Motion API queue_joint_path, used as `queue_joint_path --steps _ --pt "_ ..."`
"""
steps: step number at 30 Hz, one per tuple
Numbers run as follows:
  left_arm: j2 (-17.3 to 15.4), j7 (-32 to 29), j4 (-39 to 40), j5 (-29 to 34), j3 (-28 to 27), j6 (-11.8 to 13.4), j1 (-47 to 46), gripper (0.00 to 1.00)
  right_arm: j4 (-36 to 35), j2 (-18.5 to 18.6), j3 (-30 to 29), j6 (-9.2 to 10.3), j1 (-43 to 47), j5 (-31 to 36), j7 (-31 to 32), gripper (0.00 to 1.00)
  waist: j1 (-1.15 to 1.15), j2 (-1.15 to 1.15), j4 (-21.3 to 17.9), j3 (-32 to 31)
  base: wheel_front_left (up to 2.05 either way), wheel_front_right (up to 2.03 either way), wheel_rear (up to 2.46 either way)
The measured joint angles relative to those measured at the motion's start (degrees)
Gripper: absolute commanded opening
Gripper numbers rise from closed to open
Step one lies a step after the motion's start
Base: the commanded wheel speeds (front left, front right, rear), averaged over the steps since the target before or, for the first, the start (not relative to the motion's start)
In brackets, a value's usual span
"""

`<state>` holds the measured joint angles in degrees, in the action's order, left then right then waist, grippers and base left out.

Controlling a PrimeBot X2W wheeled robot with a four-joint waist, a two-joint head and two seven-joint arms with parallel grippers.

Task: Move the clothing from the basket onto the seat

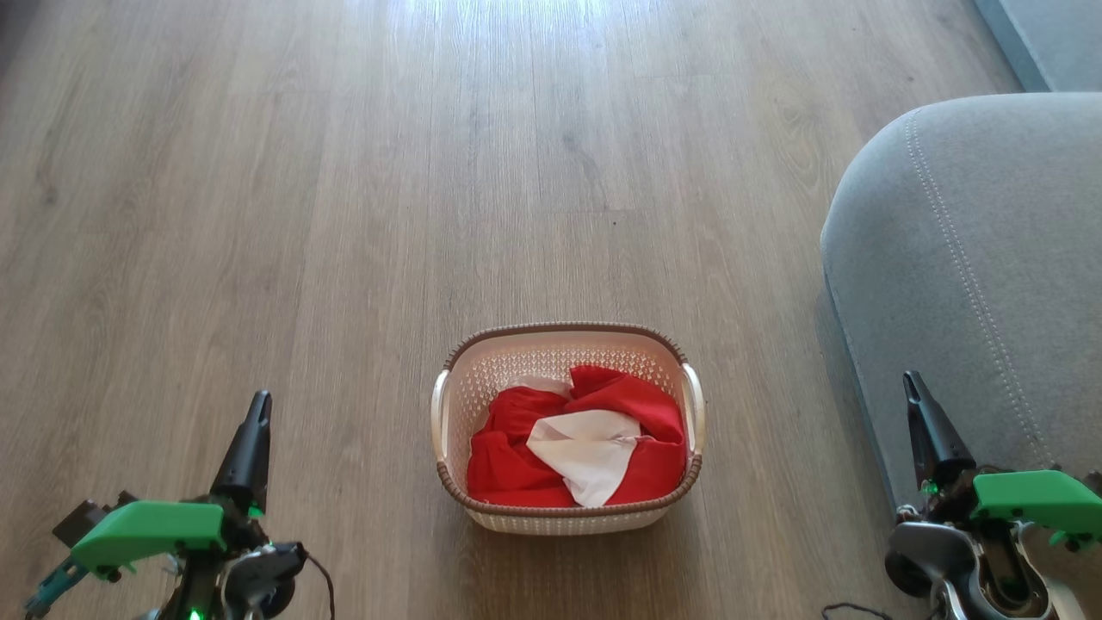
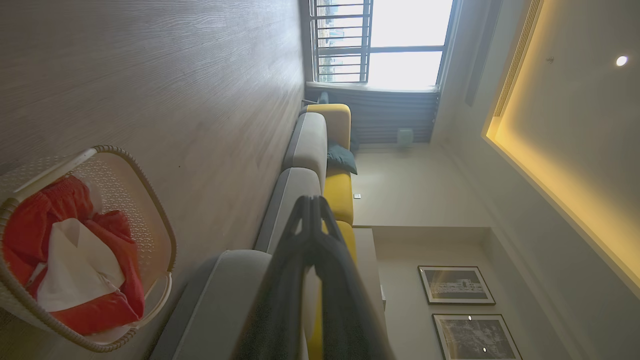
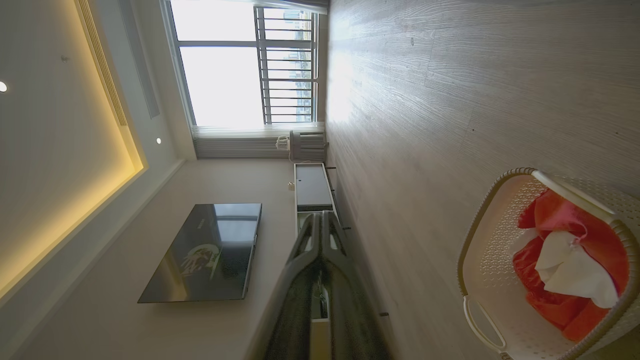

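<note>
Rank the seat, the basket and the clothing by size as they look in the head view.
1. seat, largest even though cropped by the frame.
2. basket.
3. clothing, lying wholly inside the basket.

No text, label, brand, number or sign can be read in any of the views. In the right wrist view, the dark television screen [image 3: 205,250] on the wall carries a pale mark with some green in it. It is too blurred to tell whether it holds letters. In the left wrist view, the framed prints [image 2: 456,285] on the wall show grey pictures, too small to tell any writing on them.
</note>
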<state>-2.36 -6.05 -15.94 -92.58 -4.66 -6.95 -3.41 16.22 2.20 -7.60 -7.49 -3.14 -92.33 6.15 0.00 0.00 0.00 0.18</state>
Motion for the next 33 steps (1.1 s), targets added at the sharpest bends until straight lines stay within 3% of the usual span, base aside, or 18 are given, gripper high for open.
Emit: queue_joint_path --steps 33 --pt "0.00 0.00 0.00 0.00 0.00 0.00 0.00 0.00 0.00 0.00 0.00 0.00 0.00 0.00 0.00 0.00 0.00 0.00 0.00 0.00 0.00 0.00 0.00"
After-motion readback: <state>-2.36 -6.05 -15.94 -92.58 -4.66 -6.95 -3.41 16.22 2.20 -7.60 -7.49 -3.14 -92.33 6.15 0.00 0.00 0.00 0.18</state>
